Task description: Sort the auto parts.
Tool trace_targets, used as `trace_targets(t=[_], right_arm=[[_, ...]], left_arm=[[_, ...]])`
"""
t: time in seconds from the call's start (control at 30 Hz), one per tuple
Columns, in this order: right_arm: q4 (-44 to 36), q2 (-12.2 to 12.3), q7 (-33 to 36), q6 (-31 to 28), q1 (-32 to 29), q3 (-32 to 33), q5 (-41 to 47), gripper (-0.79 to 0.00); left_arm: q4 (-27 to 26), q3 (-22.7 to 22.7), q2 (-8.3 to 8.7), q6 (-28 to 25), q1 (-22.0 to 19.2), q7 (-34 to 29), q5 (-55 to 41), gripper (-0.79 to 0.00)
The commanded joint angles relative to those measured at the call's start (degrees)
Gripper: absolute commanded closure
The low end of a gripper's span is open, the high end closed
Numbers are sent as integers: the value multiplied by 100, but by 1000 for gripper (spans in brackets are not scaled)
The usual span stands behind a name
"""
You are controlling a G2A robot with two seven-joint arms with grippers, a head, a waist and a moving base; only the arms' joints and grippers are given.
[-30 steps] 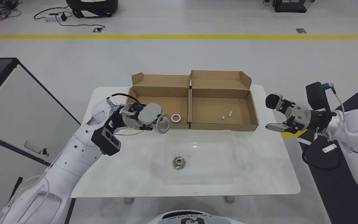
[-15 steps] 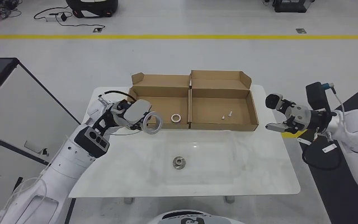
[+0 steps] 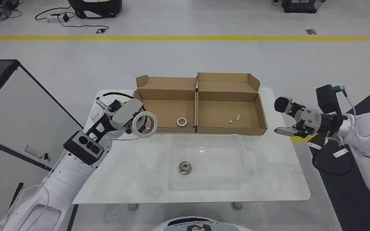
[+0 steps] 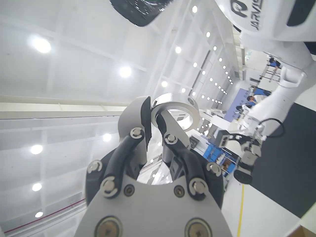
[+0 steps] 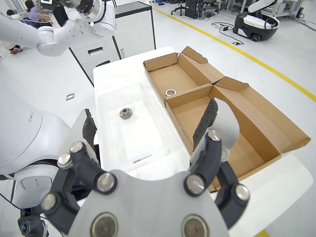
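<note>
My left gripper point(image 3: 137, 122) point(image 4: 153, 114) is shut on a large metal ring point(image 3: 144, 123) point(image 4: 176, 109), held in the air over the table's left part, just left of the left cardboard box point(image 3: 165, 93) point(image 5: 172, 75). A small white ring point(image 3: 181, 122) point(image 5: 170, 92) lies in that box. Two small pale parts point(image 3: 233, 119) lie in the right cardboard box point(image 3: 225, 95) point(image 5: 246, 124). A grey flanged hub point(image 3: 185, 167) point(image 5: 125, 113) sits in the clear tray point(image 3: 231, 167) point(image 5: 148, 144). My right gripper point(image 3: 287, 128) point(image 5: 148, 122) hangs open and empty beyond the table's right edge.
The two boxes stand side by side at the table's far edge with their lids folded back. A dark-framed cabinet point(image 3: 23, 110) stands left of the table. The white tabletop point(image 3: 277, 179) is bare to the right of the tray.
My left gripper has pulled back to the left with the large ring, away from the left box's front edge, and the ring now faces upward. The right arm has not moved.
</note>
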Motion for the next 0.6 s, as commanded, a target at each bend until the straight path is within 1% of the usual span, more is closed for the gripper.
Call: trace_targets(t=[0.0, 0.07, 0.27, 0.43, 0.57], right_arm=[[0, 0, 0, 0, 0, 0, -1, -785], [0, 0, 0, 0, 0, 0, -1, -785], [0, 0, 0, 0, 0, 0, -1, -785], [0, 0, 0, 0, 0, 0, -1, -785], [0, 0, 0, 0, 0, 0, -1, -785]], left_arm=[[-141, -79, -28, -51, 30, -4, -356, 0], [-298, -155, -62, -104, 88, -4, -708, 0], [-636, -367, -158, -263, 224, -4, -1011, 0], [-844, -554, -289, -328, 346, -4, -1420, 0], [-871, -693, -381, -451, 413, -4, -1296, 0]])
